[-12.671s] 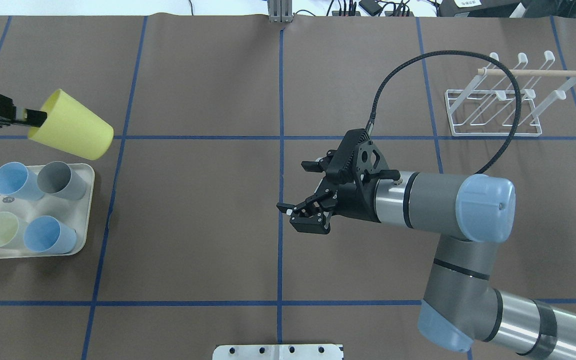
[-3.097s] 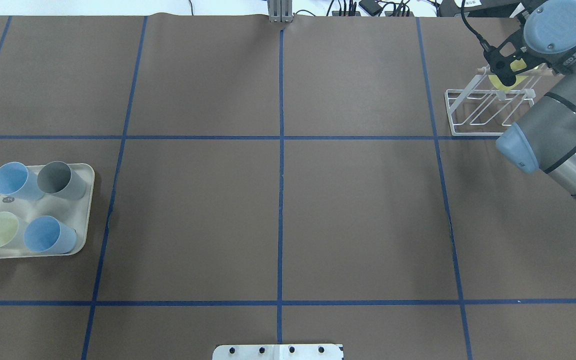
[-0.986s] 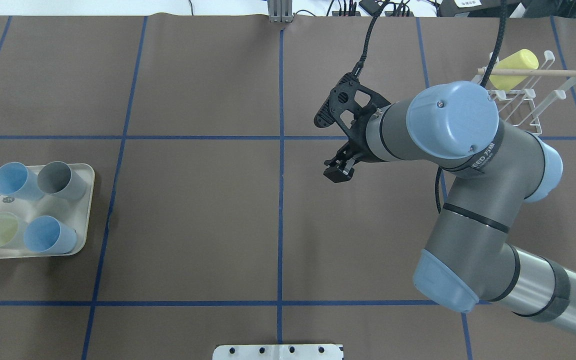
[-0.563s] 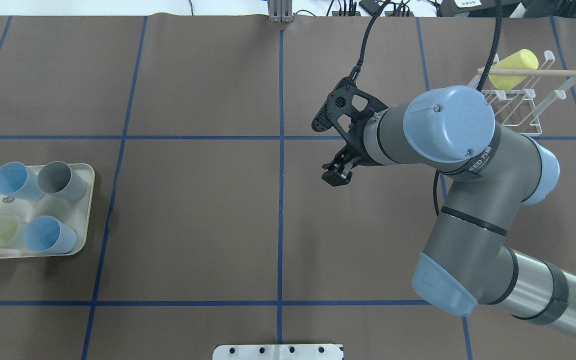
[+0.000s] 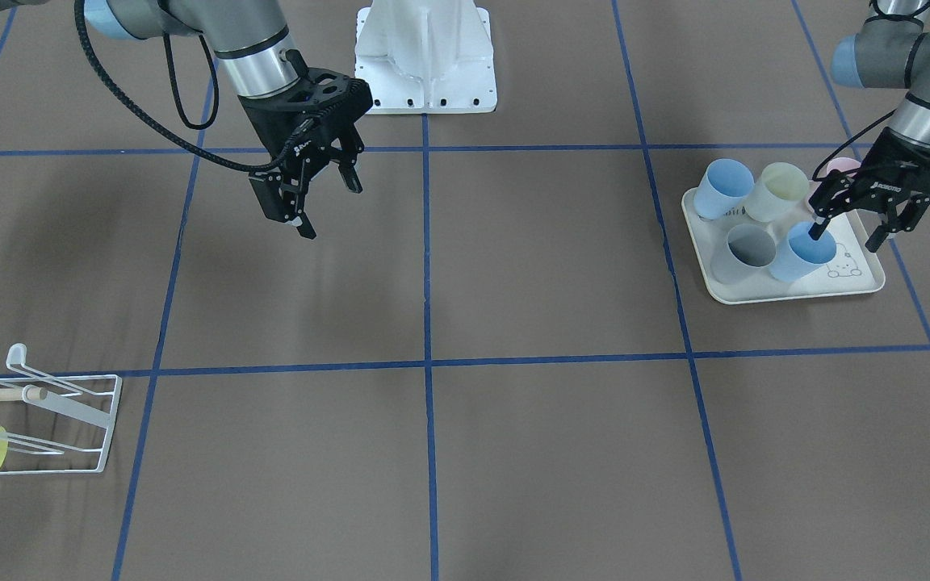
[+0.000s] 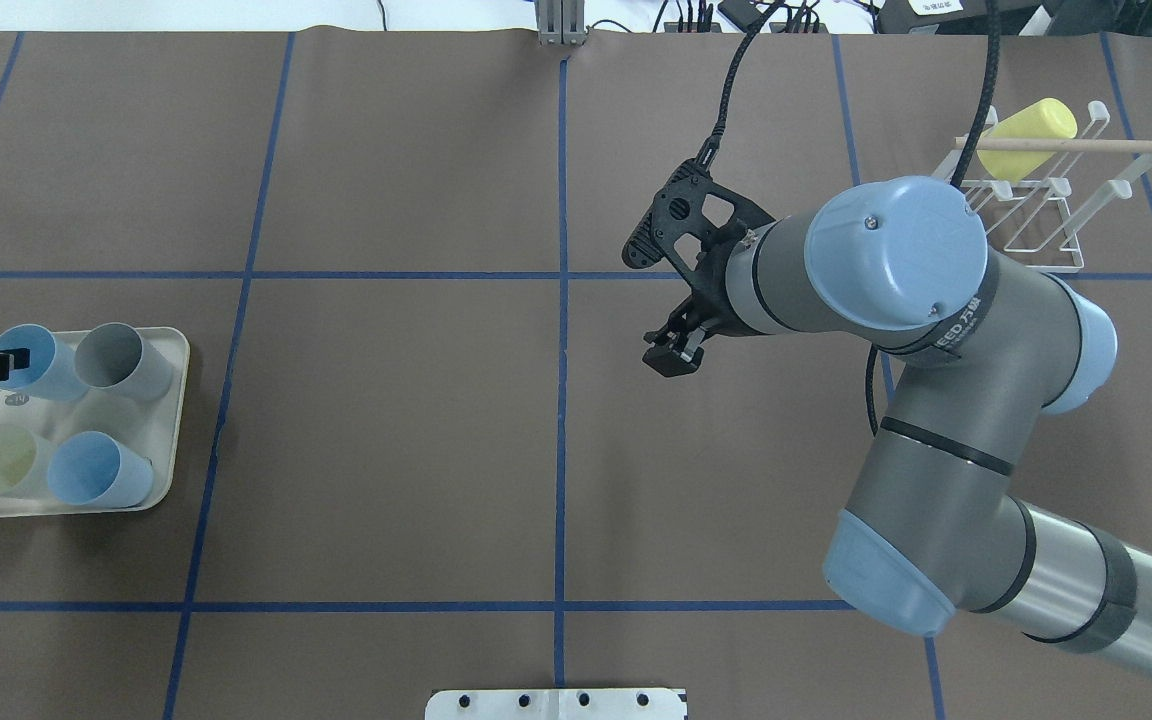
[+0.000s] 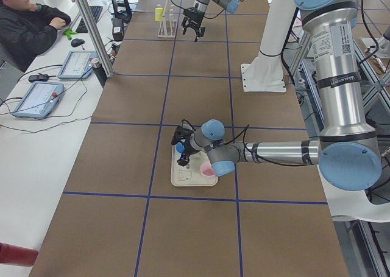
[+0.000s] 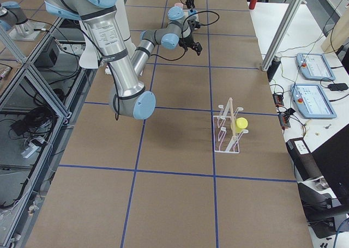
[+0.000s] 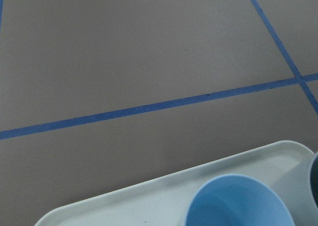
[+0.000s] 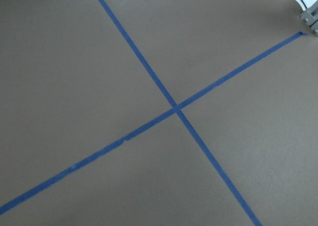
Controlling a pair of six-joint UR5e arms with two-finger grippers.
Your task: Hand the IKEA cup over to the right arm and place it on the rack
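Left tool (image 5: 843, 240) newly at tray (image 5: 860, 278), spread; right tool (image 5: 333, 212) released, far from racked cup (image 6: 1026, 125)

"ROBOTIQ" in white on left gripper (image 5: 843, 238); partial "EED" lettering on right arm (image 6: 936, 430) wrist band.

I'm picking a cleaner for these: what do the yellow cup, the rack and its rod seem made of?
The yellow cup: probably plastic, matte, evenly coloured and opaque. The rack: likely white-coated metal wire, judging by thin bent prongs. The rod: seemingly bare wood, pale tan, no sheen.
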